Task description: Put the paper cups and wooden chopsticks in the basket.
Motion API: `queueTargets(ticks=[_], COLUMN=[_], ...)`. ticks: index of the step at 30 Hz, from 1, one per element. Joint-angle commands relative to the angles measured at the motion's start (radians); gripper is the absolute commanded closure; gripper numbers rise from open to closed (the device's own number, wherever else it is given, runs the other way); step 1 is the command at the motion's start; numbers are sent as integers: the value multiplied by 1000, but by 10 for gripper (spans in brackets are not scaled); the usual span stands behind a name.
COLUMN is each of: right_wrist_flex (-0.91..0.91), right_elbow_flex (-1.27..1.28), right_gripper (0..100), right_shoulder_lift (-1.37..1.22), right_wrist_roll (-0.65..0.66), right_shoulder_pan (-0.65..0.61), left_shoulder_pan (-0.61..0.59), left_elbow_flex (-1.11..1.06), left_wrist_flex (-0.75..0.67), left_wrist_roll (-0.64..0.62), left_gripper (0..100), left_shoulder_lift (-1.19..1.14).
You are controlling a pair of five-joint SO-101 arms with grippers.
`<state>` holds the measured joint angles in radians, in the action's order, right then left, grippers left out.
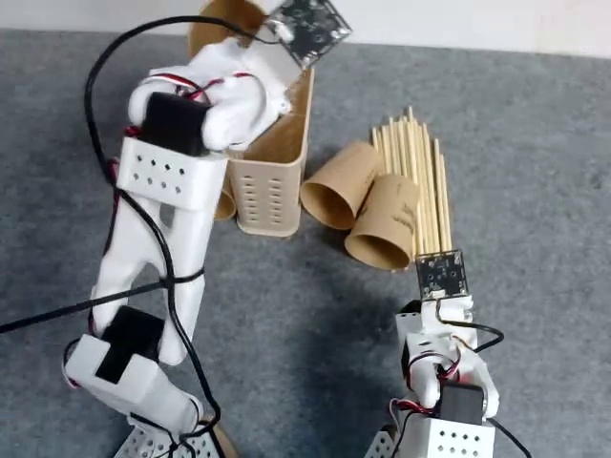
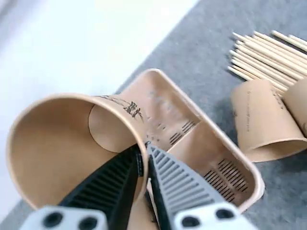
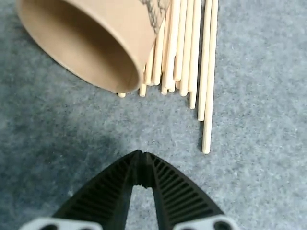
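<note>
Cup (image 2: 53, 143) rim pinched, at basket's (image 2: 160, 73) end.

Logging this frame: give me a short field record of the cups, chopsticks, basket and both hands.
Left hand: shut on the rim of a paper cup, cup tilted above the basket's far end
Right hand: shut, empty, low over the grey mat near the chopstick ends
Loose cups: two on their sides, one nearer the basket, one lying on the chopsticks; another partly hidden by the left arm
Chopsticks: bundle flat on the mat
Basket: upright, visible compartments look empty
</note>
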<state>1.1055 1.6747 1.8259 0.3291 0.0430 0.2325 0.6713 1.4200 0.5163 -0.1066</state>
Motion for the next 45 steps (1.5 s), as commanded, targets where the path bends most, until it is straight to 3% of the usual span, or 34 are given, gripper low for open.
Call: queueTargets(ticks=[1,9,14,23,27,31,34,36,40,45], right_wrist_flex=[-19,-19,-19,-59,-59,-58,-58,-58,-58,-58], right_elbow_flex=[58,59,59,90,90,90,90,90,90,90], right_gripper=[988,988,988,988,988,988,988,988,988,988], right_shoulder_lift=[7,7,7,8,8,8,8,8,8,8], right_wrist_roll=[9,9,9,9,9,9,9,9,9,9], right_shoulder_pan=[-7,-7,-7,-7,-7,-7,-7,-7,-7,-7], left_shoulder_pan=[15,24,18,-27,-150,-390,-559,-638,-716,-746], left_elbow_flex=[30,28,39,263,437,530,432,317,168,96], left_wrist_flex=[-41,-52,-66,-37,48,173,278,272,176,157], left_wrist_roll=[8,8,3,2,-23,-155,-161,-158,-110,-74], left_gripper=[996,982,869,845,845,843,842,842,837,787], left_shoulder_lift=[5,-76,-163,-166,-166,-176,-208,-266,-384,-467])
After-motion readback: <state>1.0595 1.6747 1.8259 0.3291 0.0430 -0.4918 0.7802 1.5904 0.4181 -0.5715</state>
